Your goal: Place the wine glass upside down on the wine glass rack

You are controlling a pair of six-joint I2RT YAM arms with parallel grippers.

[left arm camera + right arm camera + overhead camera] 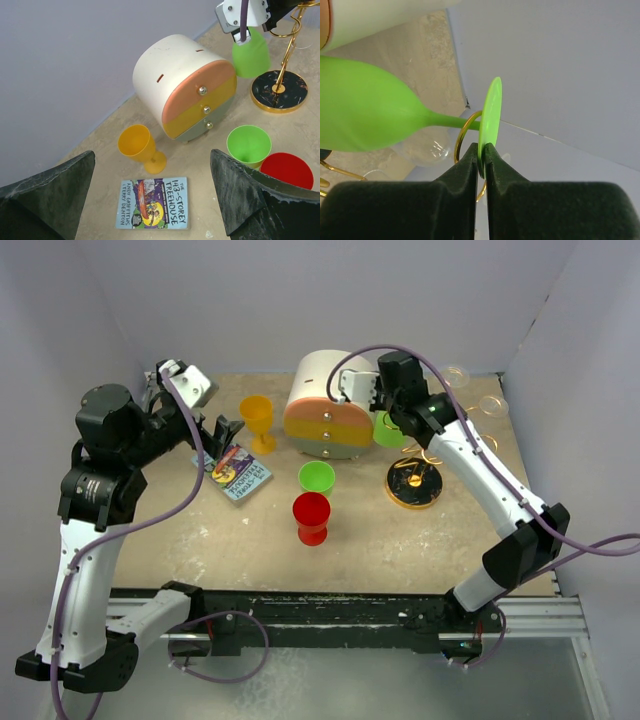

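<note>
The right pincer [483, 150] pinches the foot disc of the green wine glass [365, 117], held bowl-down with its stem crossing a gold loop of the wine glass rack [413, 483]. The left pincer [222, 436] is spread above a book [238, 472].

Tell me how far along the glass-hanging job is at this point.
Done: the green wine glass is lifted and turned bowl-down beside the wine glass rack. In hand: the right end effector is shut on the glass's foot, stem against a gold loop; whether it is seated I cannot tell. Left: seat it, release, back away. The left end effector is open, idle.
</note>
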